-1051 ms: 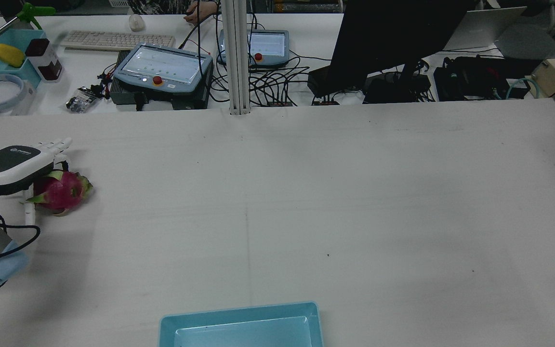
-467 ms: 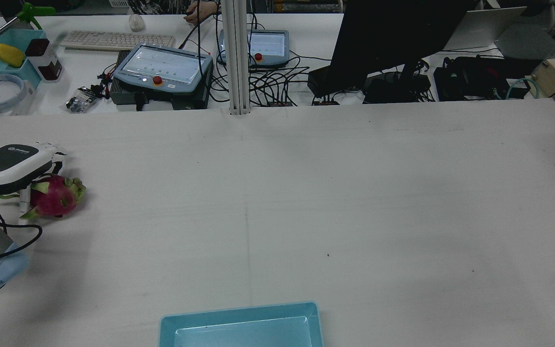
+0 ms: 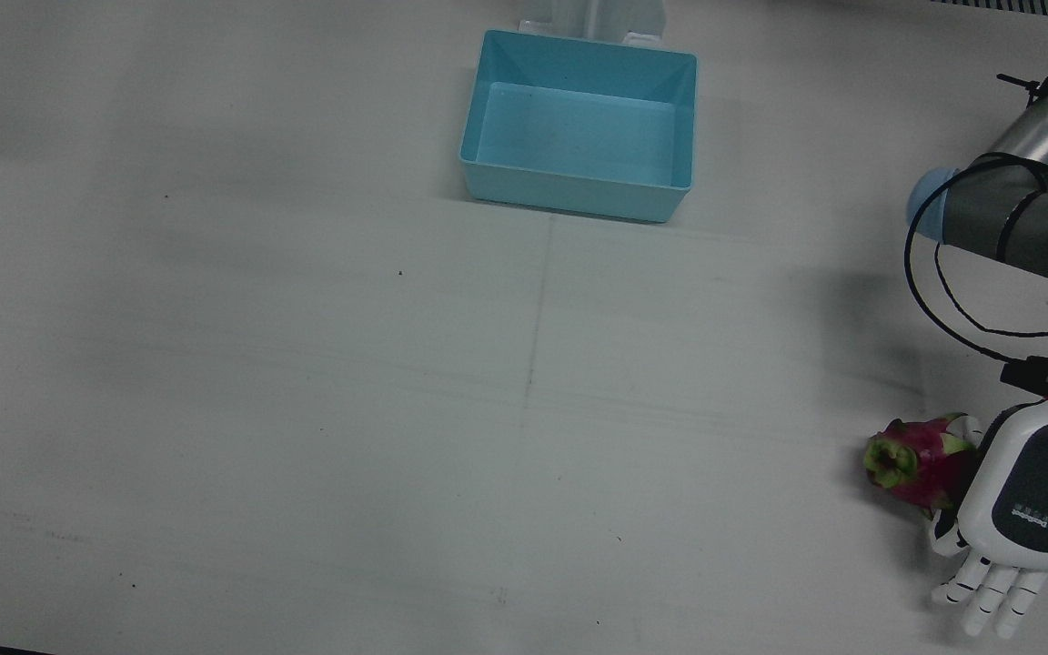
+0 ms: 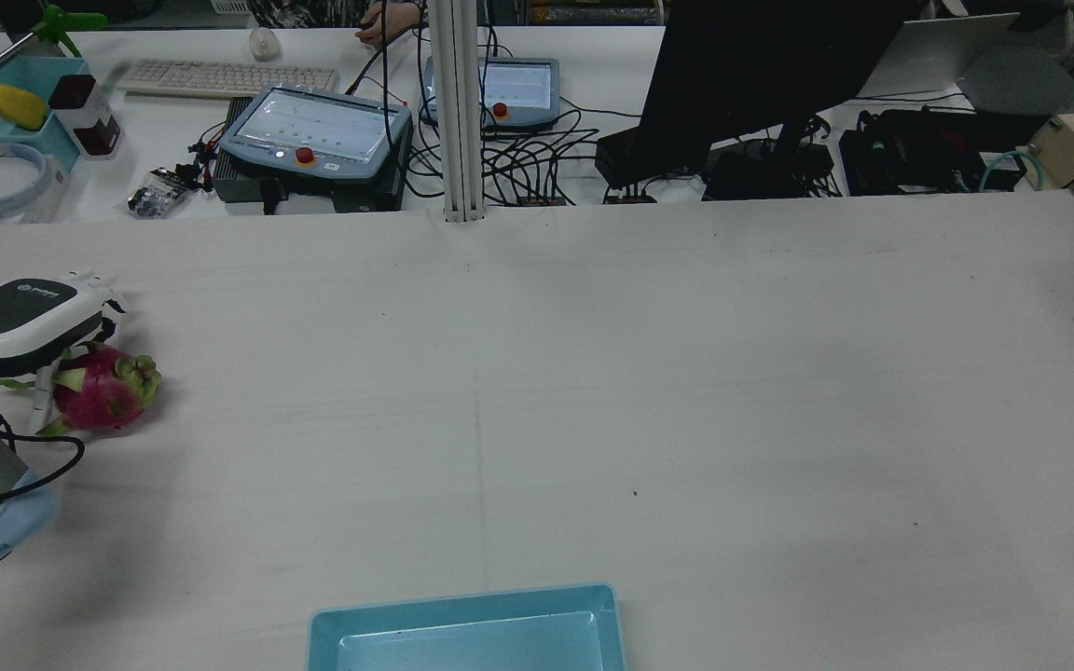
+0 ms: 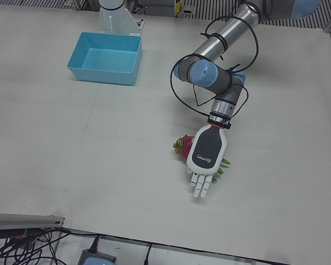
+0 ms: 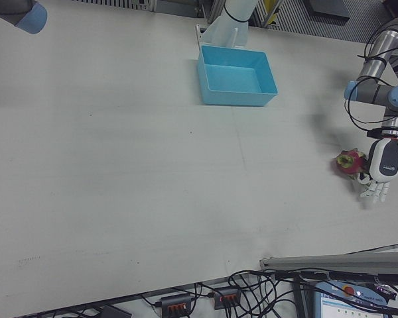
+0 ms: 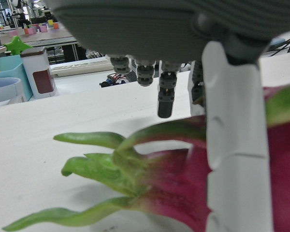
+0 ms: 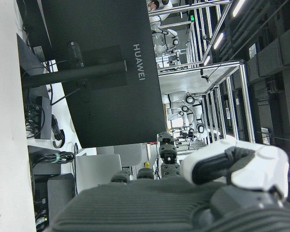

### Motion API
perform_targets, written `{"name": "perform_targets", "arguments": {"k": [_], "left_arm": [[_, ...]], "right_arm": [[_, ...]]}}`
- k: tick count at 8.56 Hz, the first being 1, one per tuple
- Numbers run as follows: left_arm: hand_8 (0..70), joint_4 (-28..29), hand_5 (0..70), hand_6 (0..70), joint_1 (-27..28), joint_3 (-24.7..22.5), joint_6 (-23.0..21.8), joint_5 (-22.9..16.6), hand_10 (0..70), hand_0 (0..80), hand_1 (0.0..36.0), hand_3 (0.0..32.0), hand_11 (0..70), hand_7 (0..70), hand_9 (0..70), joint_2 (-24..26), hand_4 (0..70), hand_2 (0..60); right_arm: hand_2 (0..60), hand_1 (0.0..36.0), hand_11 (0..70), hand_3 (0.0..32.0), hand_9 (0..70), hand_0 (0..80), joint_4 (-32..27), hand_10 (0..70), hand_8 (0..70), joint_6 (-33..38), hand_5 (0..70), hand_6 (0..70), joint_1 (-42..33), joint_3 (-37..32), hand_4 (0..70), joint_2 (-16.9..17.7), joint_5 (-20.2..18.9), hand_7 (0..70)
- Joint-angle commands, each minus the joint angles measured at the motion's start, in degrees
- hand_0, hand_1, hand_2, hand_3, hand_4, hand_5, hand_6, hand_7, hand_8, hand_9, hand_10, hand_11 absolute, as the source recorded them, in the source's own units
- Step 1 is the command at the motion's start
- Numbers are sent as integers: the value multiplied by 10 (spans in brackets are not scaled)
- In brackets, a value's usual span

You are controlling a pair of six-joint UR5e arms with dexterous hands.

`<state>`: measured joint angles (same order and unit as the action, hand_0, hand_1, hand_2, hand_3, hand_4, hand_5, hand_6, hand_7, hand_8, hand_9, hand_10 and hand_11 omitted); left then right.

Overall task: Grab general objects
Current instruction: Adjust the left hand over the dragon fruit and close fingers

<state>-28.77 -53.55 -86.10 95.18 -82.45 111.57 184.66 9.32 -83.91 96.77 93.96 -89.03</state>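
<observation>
Your desk (image 3: pixel 306 364) carries just two things: one blue bin (image 3: pixel 579 127), well apart from the action, and one dragon fruit (image 3: pixel 911 459) at the edge by your left arm. Your left hand (image 3: pixel 1020 505) is down beside the fruit, fingers (image 3: pixel 988 596) closing around it. Right hand (image 8: pixel 183 203): open and empty; can't tell how high it's held.

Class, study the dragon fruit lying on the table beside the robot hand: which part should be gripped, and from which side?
Probably the dragon fruit's rounded pink middle, from the side. It lies on its side, green leafy tips at both ends, so the ends offer only thin flaps while the broad belly fills a palm. The left robot hand already sits beside it, fingers closing, thumb down one flank.
</observation>
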Motion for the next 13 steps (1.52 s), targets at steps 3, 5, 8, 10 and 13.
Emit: {"name": "perform_targets", "arguments": {"k": [3,5,8,10,13], "left_arm": [[209,3,700,310,1,-1,-2,0,85,800,360,0,162,427,189,-1,382,600],[415,3,700,479,1,-5,-3,-1,205,800,360,0,335,590,470,-1,388,600],[573,-6,700,700,0,-9,-6,-7,445,800,360,0,658,700,679,-2,405,600],[688,-35,700,700,-3,-36,-7,-7,578,800,360,0,700,700,700,-1,448,600],[673,-70,700,700,1,-70,-6,-7,544,800,360,0,700,700,700,-1,417,600]], "right_arm": [[0,0,0,0,0,0,0,0,0,0,0,0,0,0,0,0,0,0],[0,0,0,0,0,0,0,0,0,0,0,0,0,0,0,0,0,0],[0,0,0,0,0,0,0,0,0,0,0,0,0,0,0,0,0,0],[0,0,0,0,0,0,0,0,0,0,0,0,0,0,0,0,0,0],[0,0,0,0,0,0,0,0,0,0,0,0,0,0,0,0,0,0]]}}
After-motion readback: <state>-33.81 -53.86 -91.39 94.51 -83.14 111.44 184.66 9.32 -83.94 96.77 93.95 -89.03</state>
